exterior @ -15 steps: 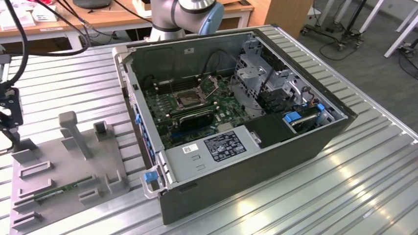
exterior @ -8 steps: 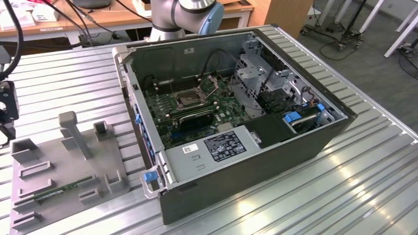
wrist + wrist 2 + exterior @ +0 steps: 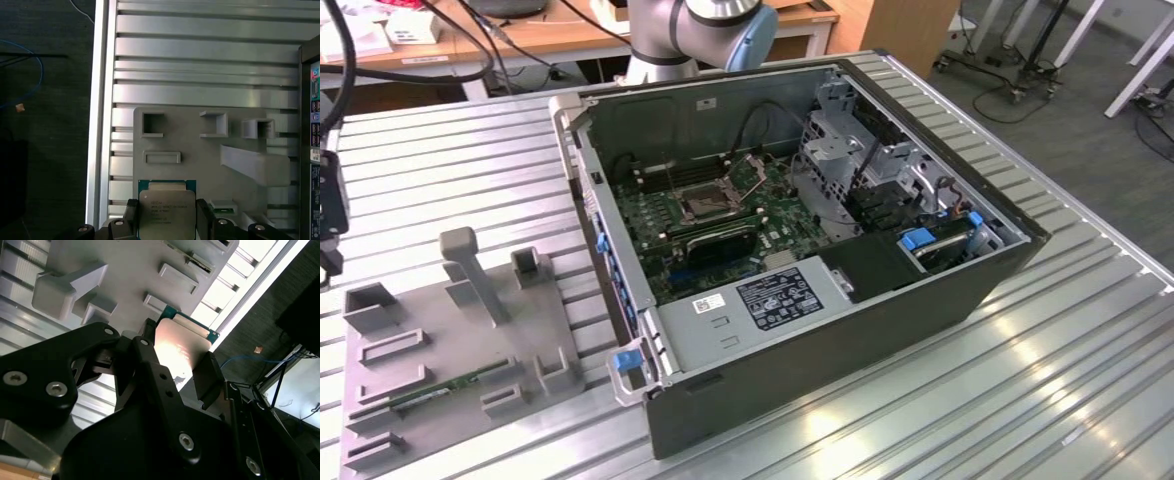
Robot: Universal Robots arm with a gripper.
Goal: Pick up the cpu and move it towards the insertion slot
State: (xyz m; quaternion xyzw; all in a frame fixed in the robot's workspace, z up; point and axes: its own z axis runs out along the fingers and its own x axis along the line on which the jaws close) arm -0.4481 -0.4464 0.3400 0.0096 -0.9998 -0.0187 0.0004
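1. The cpu (image 3: 166, 212) is clamped between two black fingers (image 3: 204, 220), one against each opposite edge, its pale metal face turned to the camera in the first wrist view
2. The pincer (image 3: 167, 225) is closed on the cpu; the second wrist view confirms both pads touching the chip's sides
3. A grey fixture (image 3: 200, 150) with raised pockets and blocks lies directly behind the cpu; whether the chip touches it cannot be told
4. In the exterior view the fixture rests on the slatted tabletop (image 3: 1067, 400), at 8 o'clock from the open computer case (image 3: 854, 330)
5. The insertion slot (image 3: 707, 203), dark centre in a silver frame, sits on the green board inside the case, toward 10 o'clock of its interior, well apart from the fixture
6. A memory stick (image 3: 440, 392) lies in the fixture near its 6 o'clock edge
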